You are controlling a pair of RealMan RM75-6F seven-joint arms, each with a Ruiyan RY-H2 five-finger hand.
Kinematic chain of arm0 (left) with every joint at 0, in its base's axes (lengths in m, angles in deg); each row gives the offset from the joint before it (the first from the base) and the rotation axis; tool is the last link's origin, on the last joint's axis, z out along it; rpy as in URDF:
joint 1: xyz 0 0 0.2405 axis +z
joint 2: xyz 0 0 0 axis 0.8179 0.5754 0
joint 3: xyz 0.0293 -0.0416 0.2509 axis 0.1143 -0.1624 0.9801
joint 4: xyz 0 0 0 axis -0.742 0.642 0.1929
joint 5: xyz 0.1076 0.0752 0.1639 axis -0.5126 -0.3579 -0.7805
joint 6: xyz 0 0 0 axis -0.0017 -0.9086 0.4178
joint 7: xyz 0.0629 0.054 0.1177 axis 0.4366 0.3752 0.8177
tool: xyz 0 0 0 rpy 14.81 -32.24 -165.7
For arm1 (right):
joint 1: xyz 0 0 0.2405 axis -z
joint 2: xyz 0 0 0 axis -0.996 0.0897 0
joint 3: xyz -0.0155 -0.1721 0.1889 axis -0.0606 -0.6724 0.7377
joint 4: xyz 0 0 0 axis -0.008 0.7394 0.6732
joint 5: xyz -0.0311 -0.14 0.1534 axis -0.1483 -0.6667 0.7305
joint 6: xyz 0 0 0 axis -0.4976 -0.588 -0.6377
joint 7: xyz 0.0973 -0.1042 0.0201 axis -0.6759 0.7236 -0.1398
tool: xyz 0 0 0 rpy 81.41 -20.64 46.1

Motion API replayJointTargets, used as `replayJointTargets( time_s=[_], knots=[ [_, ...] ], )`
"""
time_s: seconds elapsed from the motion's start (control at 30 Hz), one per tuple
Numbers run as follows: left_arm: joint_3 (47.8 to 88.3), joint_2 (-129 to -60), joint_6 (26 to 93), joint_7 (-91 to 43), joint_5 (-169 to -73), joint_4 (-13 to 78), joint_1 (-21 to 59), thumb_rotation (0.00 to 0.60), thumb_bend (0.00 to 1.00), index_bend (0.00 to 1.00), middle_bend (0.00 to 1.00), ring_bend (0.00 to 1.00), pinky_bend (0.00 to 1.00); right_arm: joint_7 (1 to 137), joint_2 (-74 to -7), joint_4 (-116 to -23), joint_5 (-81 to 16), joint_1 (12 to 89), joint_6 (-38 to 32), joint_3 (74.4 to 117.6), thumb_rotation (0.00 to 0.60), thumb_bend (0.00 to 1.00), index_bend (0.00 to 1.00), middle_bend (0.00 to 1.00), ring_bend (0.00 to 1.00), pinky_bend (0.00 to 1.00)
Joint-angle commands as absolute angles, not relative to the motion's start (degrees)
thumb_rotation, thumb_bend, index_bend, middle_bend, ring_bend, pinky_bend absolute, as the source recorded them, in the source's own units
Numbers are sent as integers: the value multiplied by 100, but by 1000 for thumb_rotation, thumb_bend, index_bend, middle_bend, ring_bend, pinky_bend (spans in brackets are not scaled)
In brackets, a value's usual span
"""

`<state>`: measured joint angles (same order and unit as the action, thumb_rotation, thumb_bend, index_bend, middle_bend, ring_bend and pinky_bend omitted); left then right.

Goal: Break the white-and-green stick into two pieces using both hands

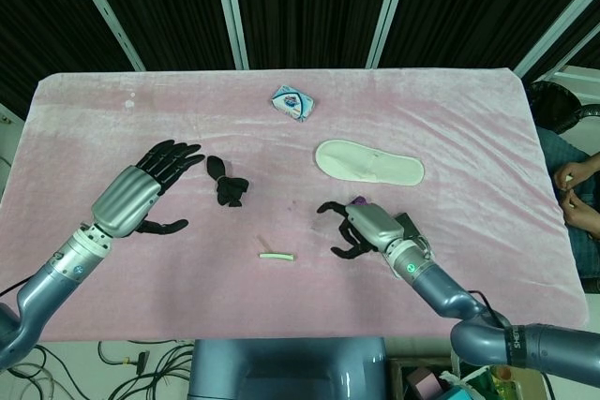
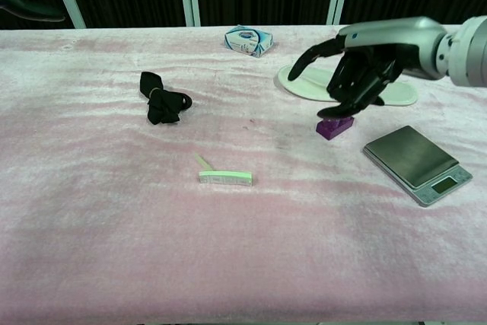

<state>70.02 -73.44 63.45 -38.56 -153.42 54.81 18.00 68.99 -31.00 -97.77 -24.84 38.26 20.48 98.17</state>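
Seemingly the approach is in hand: from the head view, the white-and-green stick [image 1: 277, 256] lies untouched on the pink tablecloth [image 1: 450, 119], between both hands and nearer the table's front edge. The right hand [image 1: 357, 226] hovers just right of the stick, fingers spread and curled downward, holding nothing. The left hand [image 1: 141, 190] hangs well apart to the stick's left, fingers spread, empty (a black strap [image 1: 226, 183] lies between them).

From the chest view, the right hand [image 2: 364, 70] hovers above the purple block [image 2: 335, 127], right of the stick [image 2: 225, 177]. Next, I judge, the right hand must pinch one end.
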Motion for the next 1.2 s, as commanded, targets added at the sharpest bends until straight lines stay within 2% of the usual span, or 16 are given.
replayJointTargets(
  time_s=[0.03,0.37,0.6,1.2],
  knots=[
    [7002,-7352,6339,-3893,-15296,5418,1814,600,184,55,28,0,0,7056,-3351,-9849,-2216,3705,2085,9687,600,244,251,856,807,782],
    [7139,-7406,6289,-3967,-15320,5150,1874,600,184,55,28,0,0,7655,-4353,-9602,-1502,3404,1582,9543,600,245,314,869,816,782],
    [7186,-7408,6340,-4167,-15353,5028,1916,600,184,54,31,0,0,8112,-5017,-9252,-1019,3225,1159,9538,600,246,316,868,815,782],
    [7443,-7558,6204,-4213,-15510,4798,1945,600,184,54,28,0,0,9033,-6285,-8238,-293,2989,473,9745,600,265,336,869,816,782]
  ],
)
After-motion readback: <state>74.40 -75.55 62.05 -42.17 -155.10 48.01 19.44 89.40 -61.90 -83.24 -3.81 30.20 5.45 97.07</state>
